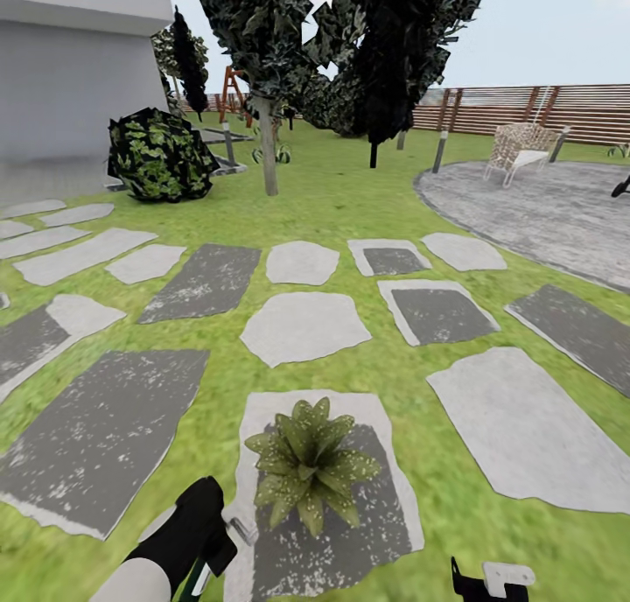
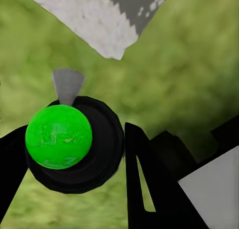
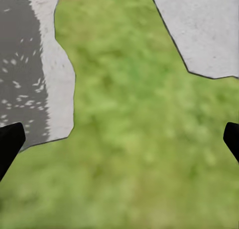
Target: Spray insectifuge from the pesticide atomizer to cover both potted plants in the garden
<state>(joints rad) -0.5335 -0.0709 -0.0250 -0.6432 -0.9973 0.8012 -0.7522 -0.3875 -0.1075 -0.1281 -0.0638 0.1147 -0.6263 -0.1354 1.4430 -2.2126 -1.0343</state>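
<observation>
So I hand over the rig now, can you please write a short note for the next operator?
Left end effector: shut on the atomizer, held low beside the plant.
Right end effector: open, empty, over grass.
Plant: on a stone just ahead, leaves already dotted with white specks.
Done: atomizer picked up, spraying of this plant begun.
Left: check that its cover is full, then find and spray the second potted plant.

Potted plant's pot hidden beneath its leaves.
</observation>
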